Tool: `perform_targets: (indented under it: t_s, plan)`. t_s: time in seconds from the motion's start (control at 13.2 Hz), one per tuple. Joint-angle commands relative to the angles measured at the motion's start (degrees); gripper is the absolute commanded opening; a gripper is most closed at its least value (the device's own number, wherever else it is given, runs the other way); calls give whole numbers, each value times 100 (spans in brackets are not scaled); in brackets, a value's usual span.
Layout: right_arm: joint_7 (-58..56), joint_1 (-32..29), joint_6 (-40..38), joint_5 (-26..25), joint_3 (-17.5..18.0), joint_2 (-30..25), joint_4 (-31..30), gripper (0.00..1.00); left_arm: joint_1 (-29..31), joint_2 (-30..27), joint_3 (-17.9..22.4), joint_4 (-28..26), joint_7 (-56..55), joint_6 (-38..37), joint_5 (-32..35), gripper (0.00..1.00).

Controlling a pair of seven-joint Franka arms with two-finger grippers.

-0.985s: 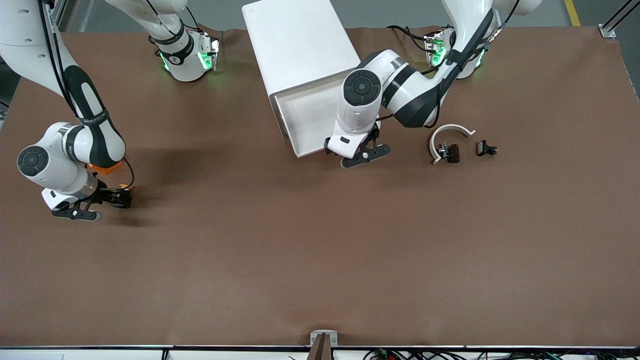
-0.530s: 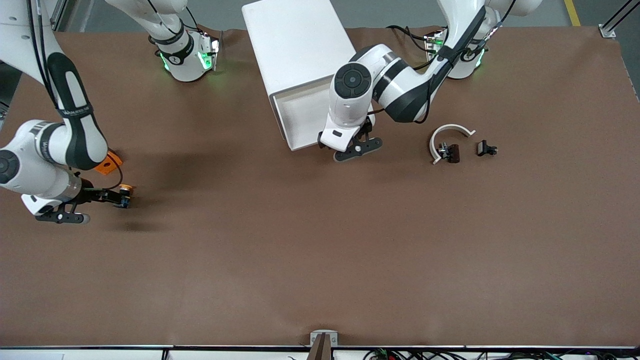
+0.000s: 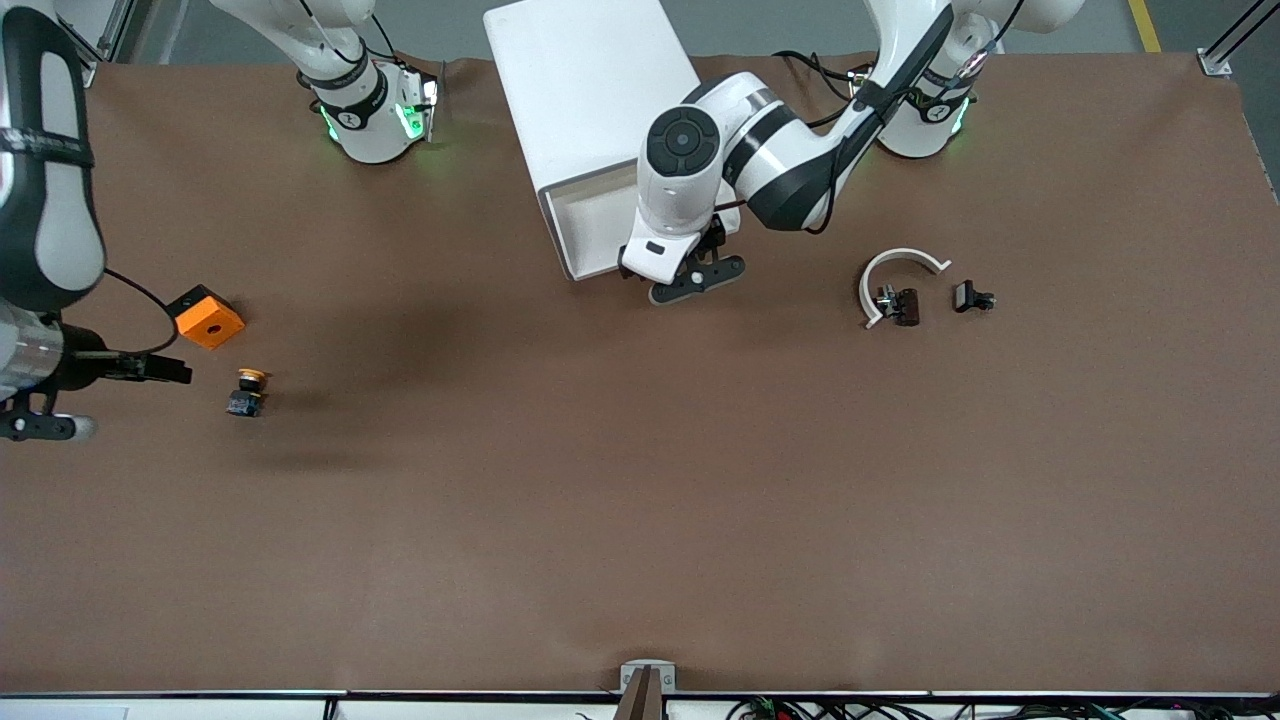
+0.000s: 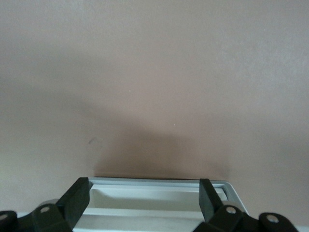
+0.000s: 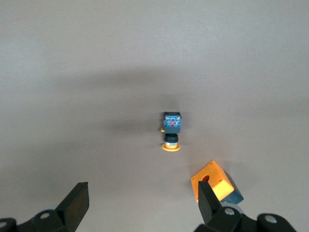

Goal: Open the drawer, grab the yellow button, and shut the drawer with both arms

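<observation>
The button [image 3: 246, 391] was seen lying on its side on the counter [image 3: 640, 500], just nearer the front camera than an orange block [image 3: 209, 317], with the right gripper [image 5: 140, 203] held above it, fingers apart and empty. The left gripper [image 3: 690, 283], fingers also apart, was placed at the front of the part-open drawer [image 3: 590, 225]. Closing was judged the step in hand, and a straight push on the drawer front was called for.

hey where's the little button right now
The button lies on its side on the brown table toward the right arm's end, beside the orange block and a little nearer the front camera, apart from the open right gripper.
</observation>
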Motion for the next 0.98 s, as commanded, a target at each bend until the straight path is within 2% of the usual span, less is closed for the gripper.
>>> perform_targets:
  t_s: [0.0,0.38,0.91]
  plan:
    - [-42,145,-366,175,6,-403,126,100,-208,6,-44,32,-290,-36,-106,100]
    - [-7,515,-789,114,-3,-1256,82,100,-481,6,-44,41,-590,-36,-115,100]
    - [615,823,-1000,-17,-3,-1390,64,100,-867,85,-44,50,-854,-36,-247,100]
